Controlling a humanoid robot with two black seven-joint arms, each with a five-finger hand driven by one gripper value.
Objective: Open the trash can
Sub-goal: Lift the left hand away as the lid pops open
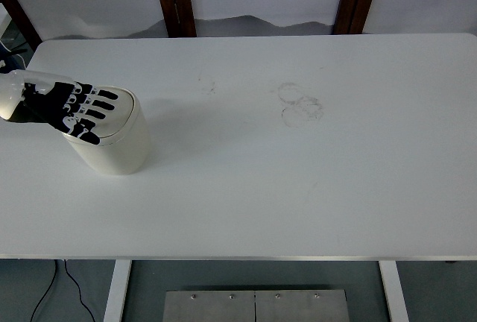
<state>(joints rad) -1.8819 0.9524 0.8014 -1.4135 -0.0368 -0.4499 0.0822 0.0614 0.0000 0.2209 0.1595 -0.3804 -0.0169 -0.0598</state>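
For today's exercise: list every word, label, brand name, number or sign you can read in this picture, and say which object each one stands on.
There is none to read.
Trash can: plain cream body and lid, no print showing.
Left hand: black and white, resting over the lid, no lettering visible.
Table: white top with only faint ring-shaped stains, which are not writing.

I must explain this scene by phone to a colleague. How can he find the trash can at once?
Start from the wide white table and look to its left side. There stands the trash can, a cream, rounded bin, with the left hand over its lid, fingers extended. It is the only object standing on the table.
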